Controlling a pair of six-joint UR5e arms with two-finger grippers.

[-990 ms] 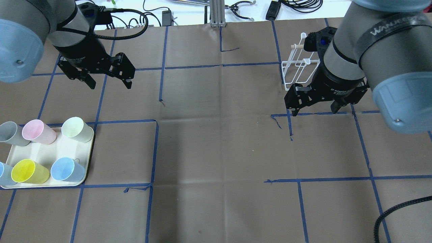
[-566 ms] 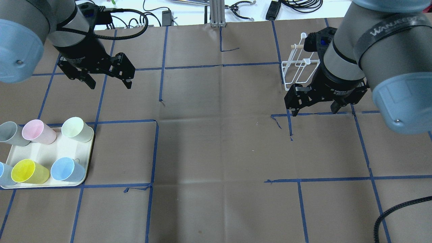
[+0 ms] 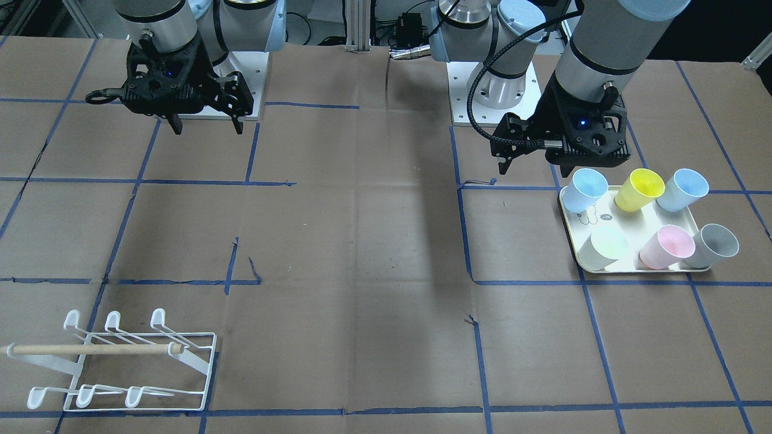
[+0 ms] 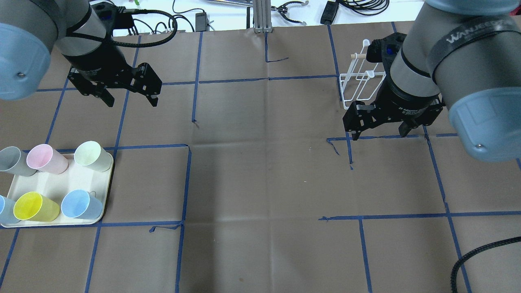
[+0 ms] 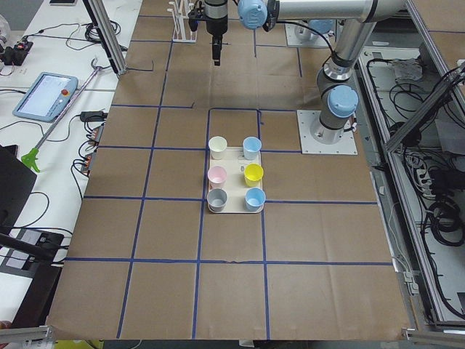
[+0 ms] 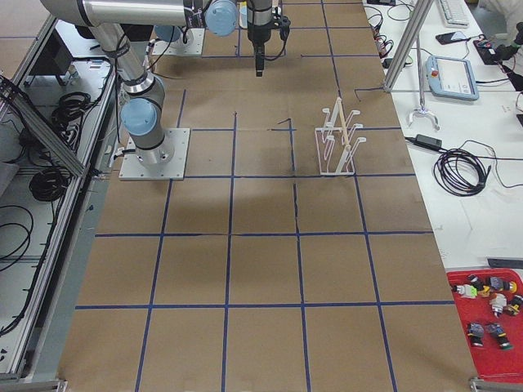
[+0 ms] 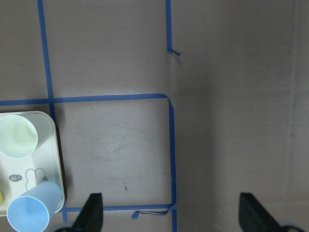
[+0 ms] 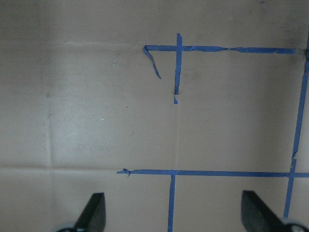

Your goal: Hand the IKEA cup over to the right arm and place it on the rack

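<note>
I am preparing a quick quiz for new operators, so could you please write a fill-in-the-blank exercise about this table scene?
1. The tray holds ____ cups.
2. The left gripper and the right gripper are both ____ and hold nothing.
3. The yellow cup stands between two ____ ones.

Missing words: six; open; blue.

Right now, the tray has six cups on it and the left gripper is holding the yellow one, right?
Not quite. The left gripper is open and holds nothing; the yellow cup stands on the tray with the other five. The overhead exterior view shows it.
</note>
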